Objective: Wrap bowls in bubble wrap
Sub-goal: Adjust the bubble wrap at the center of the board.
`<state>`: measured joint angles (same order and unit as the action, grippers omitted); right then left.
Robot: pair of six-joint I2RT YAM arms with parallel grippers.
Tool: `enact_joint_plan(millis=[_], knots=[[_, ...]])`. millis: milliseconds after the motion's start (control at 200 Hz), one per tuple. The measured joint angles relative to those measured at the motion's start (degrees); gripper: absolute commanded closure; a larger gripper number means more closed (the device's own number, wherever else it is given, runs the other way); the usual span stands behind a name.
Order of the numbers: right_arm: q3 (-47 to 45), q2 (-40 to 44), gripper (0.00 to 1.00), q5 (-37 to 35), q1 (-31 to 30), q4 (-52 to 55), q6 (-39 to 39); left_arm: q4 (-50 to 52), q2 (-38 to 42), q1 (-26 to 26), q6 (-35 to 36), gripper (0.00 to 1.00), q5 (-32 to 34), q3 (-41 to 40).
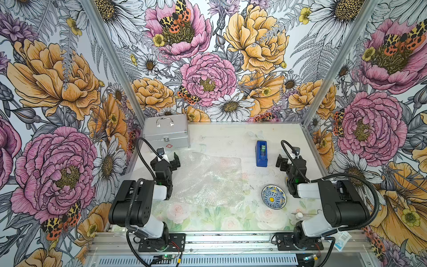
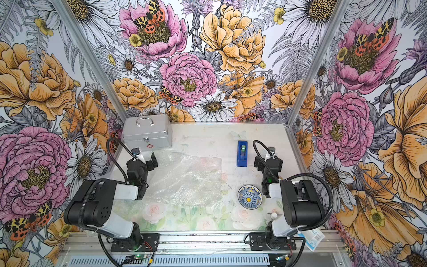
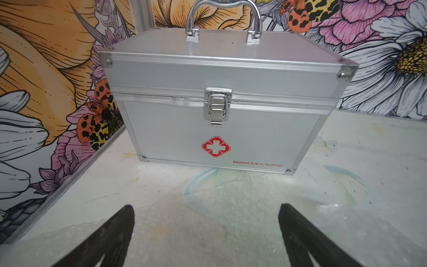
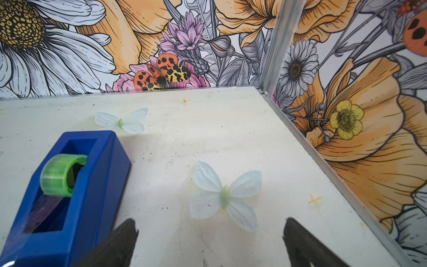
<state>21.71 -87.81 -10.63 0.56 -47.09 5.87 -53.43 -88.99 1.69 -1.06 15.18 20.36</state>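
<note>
Bowl [image 1: 273, 197] near right gripper [image 1: 287, 159] (not touching)

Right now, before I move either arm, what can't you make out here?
- Second bowl: only one bowl shows in both top views; the right arm may hide another.
- Bubble wrap: sheet count unclear; it is clear, and the left arm covers its edge.
- Case: shut, contents hidden.
- White item by the right arm's base: too small to name.

Black-and-white arms [image 1: 138, 208], ribbed black cables [image 1: 377, 200], black left hand [image 1: 168, 160], black right hand [image 1: 287, 160], bolted base plates [image 1: 178, 240]
</note>
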Motion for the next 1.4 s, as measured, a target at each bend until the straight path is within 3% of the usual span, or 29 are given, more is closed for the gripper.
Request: enact_joint_plan(millis=[220, 455, 971, 1081, 1146, 1231, 1301, 1401], knots=[[0.00, -0.02, 0.00, 0.00, 0.00, 0.00, 0.00, -0.07, 0.00, 0.57, 1.11, 0.01, -0.28, 0.00], [0.00, -0.02, 0.00, 0.46, 0.00, 0.00, 0.02, 0.15, 0.00, -3.02, 0.79, 0.01, -6.91, 0.33], [0.00, 0.04, 0.00, 0.39, 0.00, 0.07, 0.02, 2.84, 0.28, -1.88, 0.85, 0.01, -6.75, 1.09], [1.40, 3.76, 0.00, -1.92, -0.57, 6.95, 0.15, 15.72, 4.44, -0.92, 0.02, 0.01, -1.60, 6.80], [6.10, 9.31, 0.00, -6.05, -1.75, 18.56, 2.03, 26.34, 7.06, 0.46, -2.25, 0.04, 4.94, 14.36], [16.76, 17.00, 0.00, -10.34, -2.99, 35.89, 7.78, 43.87, 9.92, 1.66, -9.70, 0.13, 11.56, 28.68], [22.21, 24.61, 0.00, -12.61, -3.58, 43.06, 14.45, 54.03, 12.83, 1.99, -16.70, 0.15, 12.94, 37.51], [21.97, 36.68, 0.18, -11.54, -2.78, 50.45, 24.04, 62.88, 19.93, 4.42, -25.44, 0.15, 12.87, 39.41]])
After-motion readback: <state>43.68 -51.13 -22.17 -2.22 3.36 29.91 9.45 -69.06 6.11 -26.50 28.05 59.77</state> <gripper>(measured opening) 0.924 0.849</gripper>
